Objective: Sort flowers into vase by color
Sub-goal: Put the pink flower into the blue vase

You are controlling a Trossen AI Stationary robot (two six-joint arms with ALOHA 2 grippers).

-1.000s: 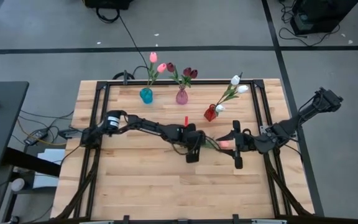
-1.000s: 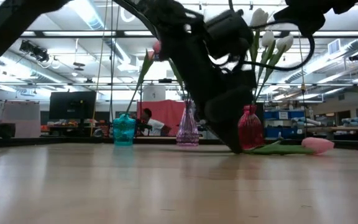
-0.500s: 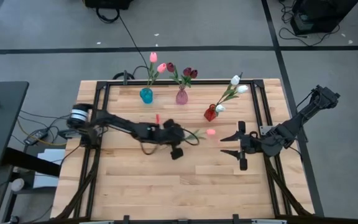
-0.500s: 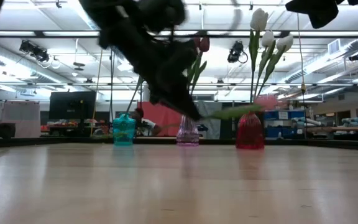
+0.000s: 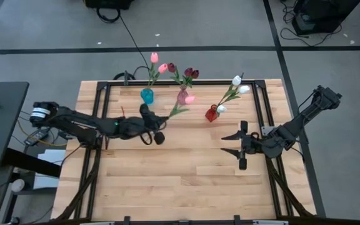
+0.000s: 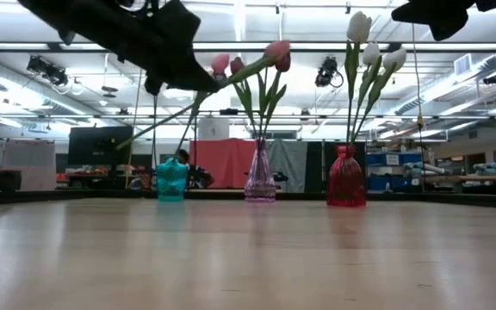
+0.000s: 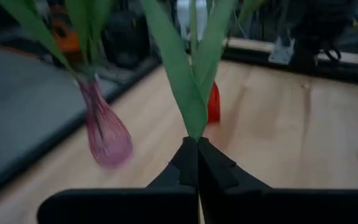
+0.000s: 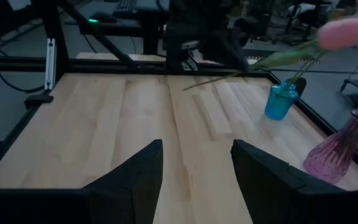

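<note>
My left gripper (image 5: 158, 124) (image 6: 198, 79) is shut on a pink tulip (image 5: 190, 99) and holds it in the air in front of the vases. Its bud (image 6: 275, 50) is near the purple vase (image 5: 182, 97), which holds maroon tulips. The teal vase (image 5: 147, 95) holds two pink tulips. White tulips stand in the red vase (image 5: 211, 114). My right gripper (image 5: 230, 144) (image 8: 196, 163) waits open over the right part of the table and touches nothing. My left gripper pinches the tulip's stem between its two shut fingers, right where the green leaves (image 7: 194, 93) fan out. The fingers lie across the stem. The tulip is lifted clear and slants, bud up toward the vases; the bare stem end (image 6: 132, 139) trails down behind the gripper.
The three vases stand in a row near the table's far edge, the red one (image 6: 346, 185) a little nearer. A black metal frame (image 5: 99, 119) runs along the table's sides. Bare wood (image 5: 180, 181) fills the near half.
My left gripper has carried the pink tulip up off the table, from beside my right gripper toward the left and far edge. The tulip lay flat with its bud by my right gripper; now it is lifted clear and slants upward, bud by the purple vase.
</note>
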